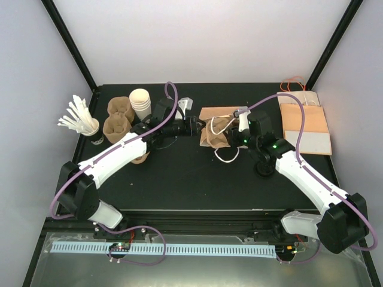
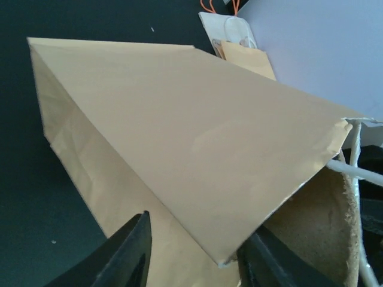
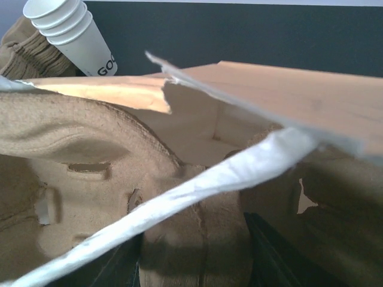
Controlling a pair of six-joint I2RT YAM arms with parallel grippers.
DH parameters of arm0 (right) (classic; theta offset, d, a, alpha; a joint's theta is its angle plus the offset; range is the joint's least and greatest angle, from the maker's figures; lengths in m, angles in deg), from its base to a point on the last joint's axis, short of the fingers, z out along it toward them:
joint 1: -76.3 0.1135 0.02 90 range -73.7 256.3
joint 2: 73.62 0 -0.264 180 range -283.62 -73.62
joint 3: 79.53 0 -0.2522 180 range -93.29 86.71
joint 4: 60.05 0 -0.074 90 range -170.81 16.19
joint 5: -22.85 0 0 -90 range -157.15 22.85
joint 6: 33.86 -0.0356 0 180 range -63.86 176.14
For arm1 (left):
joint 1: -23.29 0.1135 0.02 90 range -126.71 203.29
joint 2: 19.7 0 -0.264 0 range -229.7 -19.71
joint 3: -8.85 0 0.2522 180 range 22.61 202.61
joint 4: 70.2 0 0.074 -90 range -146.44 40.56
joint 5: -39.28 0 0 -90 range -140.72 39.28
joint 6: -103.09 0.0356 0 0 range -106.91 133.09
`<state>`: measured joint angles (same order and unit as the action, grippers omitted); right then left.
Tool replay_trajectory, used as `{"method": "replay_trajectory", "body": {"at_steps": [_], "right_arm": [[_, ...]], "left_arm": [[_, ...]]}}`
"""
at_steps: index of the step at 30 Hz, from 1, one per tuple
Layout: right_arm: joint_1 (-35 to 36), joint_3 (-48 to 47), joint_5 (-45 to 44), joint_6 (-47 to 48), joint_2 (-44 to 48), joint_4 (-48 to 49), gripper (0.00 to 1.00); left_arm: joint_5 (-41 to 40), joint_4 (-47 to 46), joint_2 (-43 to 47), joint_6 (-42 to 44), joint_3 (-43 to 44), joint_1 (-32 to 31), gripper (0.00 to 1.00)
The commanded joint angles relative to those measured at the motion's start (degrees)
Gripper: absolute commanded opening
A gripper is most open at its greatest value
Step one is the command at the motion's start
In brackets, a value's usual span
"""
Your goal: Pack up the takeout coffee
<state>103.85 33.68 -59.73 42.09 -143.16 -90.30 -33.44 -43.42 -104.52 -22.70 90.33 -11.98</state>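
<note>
Bright, even overhead light — soft shadows, blurry wrist close-ups

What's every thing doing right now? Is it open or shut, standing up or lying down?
brown paper bag: lying on its side, mouth open
cup carrier: partly inside the bag's mouth, held
left tool: open, one finger on each side of the bag's edge
right tool: part open around the cup carrier
stack of white cups: upright, nested, no lids
stirrer cup: upright, full of stirrers
spare bags: lying flat
</note>
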Motion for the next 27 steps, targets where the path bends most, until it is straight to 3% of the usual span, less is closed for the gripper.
{"method": "replay_trajectory", "body": {"at_steps": [1,8,12,13,14,16,17,27], "right_arm": [[0.0,-2.0,-3.3,0.2,0.2,-1.4,0.43],[0.0,-1.9,-11.2,0.2,0.8,-1.3,0.41],[0.0,-1.7,-12.1,0.3,0.7,0.2,0.41],[0.0,-1.7,-11.8,0.4,0.8,0.4,0.41],[-0.1,-1.6,-11.4,0.5,0.8,0.5,0.41],[0.0,-1.5,-10.8,0.8,0.9,0.6,0.4],[0.0,-1.4,-10.6,0.7,1.0,0.6,0.4],[0.0,-1.1,-7.6,0.6,2.8,0.2,0.4]], "left_arm": [[-4.0,2.0,-0.1,1.5,3.9,-0.2,0.36],[-3.4,6.0,-0.4,5.0,6.3,-0.2,0.04],[-2.1,7.4,-1.6,5.8,7.9,-0.2,0.02],[-1.2,7.3,-1.8,5.7,8.1,-0.2,0.02],[0.0,6.8,-2.1,5.5,8.1,-0.2,0.09],[2.6,4.6,-2.5,4.7,7.2,-0.2,0.36],[3.8,3.0,-2.6,4.1,6.5,-0.2,0.41],[6.1,0.4,-3.1,3.2,4.6,-0.2,0.4]]}}
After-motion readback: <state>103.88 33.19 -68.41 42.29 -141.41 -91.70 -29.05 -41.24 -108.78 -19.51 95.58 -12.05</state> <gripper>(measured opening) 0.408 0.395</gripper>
